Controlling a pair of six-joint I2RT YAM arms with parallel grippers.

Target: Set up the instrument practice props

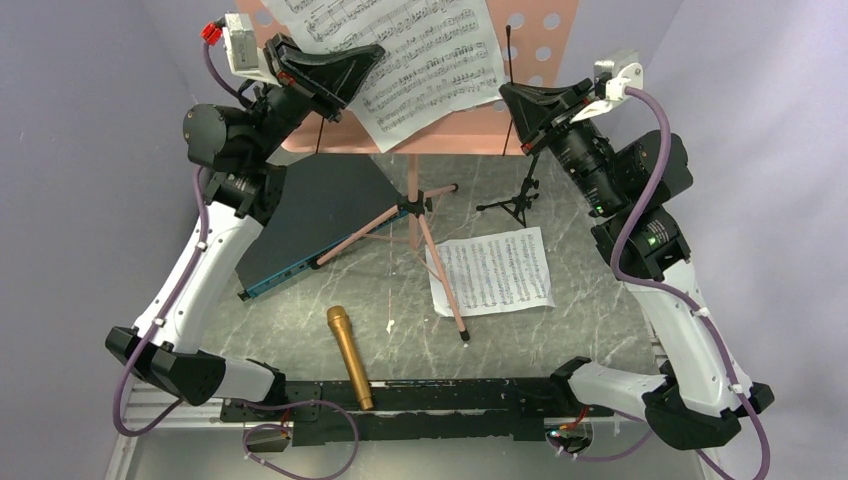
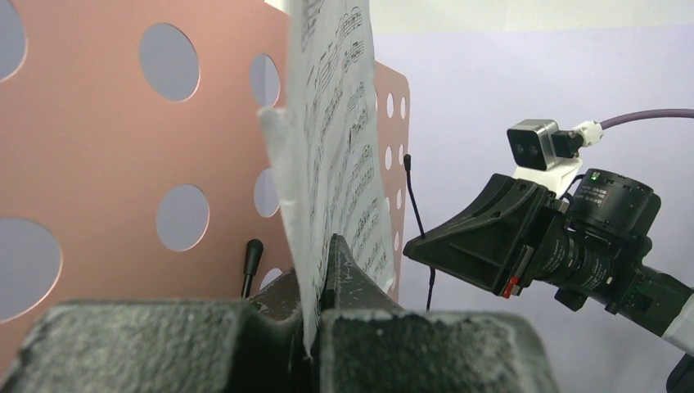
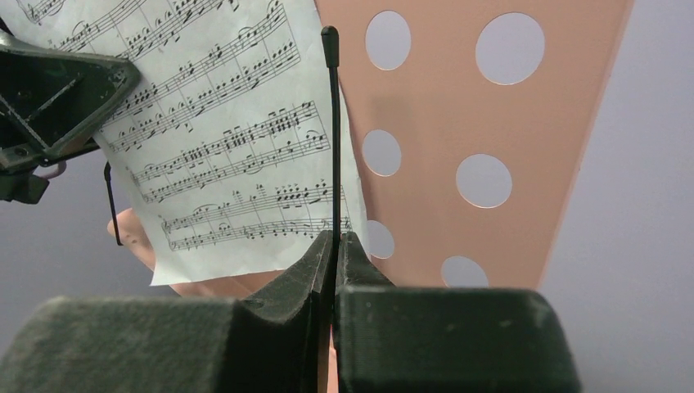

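White page [image 2: 335, 123] pinched in my left gripper [image 2: 323, 270], its right edge reaching the upright black wire [image 3: 332, 139] my right gripper [image 3: 334, 246] clamps.

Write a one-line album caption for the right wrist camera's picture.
The right hand pinches a thin black wire beside the sheet-music page, in front of the pink perforated music stand.

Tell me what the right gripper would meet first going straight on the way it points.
Probably the pink music stand, beside the edge of the sheet-music page. The right gripper is shut on a thin black wire, and the stand's perforated panel is directly behind it; how far is unclear.
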